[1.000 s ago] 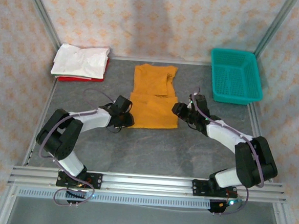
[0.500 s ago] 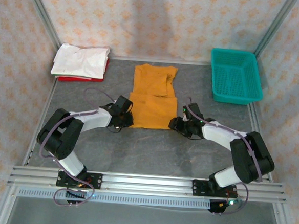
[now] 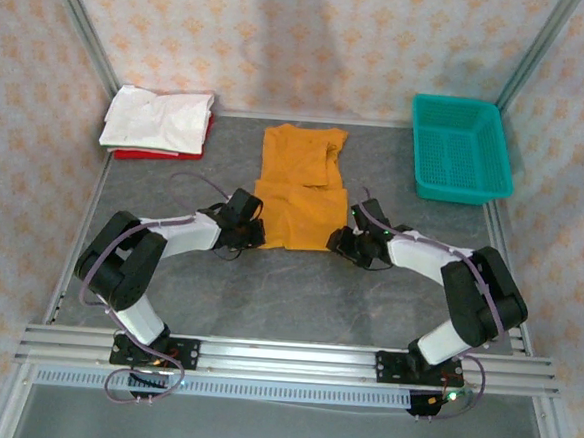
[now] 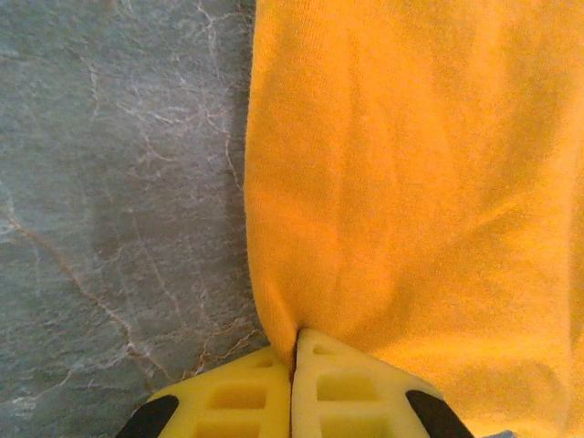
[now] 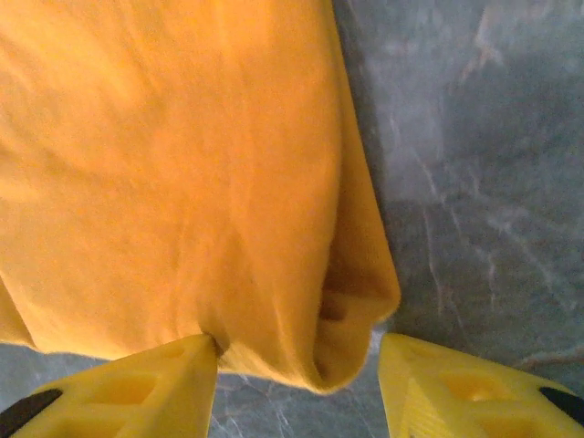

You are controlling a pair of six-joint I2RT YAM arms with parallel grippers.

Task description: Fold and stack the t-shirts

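Note:
The mustard-orange t-shirt (image 3: pixel 299 184) lies flat in the middle of the table, partly folded, its hem toward me. My left gripper (image 3: pixel 256 239) is at its near left corner and is shut on a pinch of the orange cloth (image 4: pixel 365 182), which bunches at the yellow fingertips (image 4: pixel 294 351). My right gripper (image 3: pixel 336 244) is at the near right corner and stands open, with the curled orange corner (image 5: pixel 351 301) hanging between its yellow fingers (image 5: pixel 182 365), touching the left one. A folded white t-shirt (image 3: pixel 159 117) lies on a red one (image 3: pixel 141 153) at the back left.
A teal mesh basket (image 3: pixel 460 149) stands at the back right. Grey marbled tabletop (image 3: pixel 296 300) stretches between the shirt and the arm bases. Metal frame posts and patterned walls bound the table.
My left gripper has shut on the shirt's near left corner. My right gripper has come down and toward me to the shirt's near right corner, staying open.

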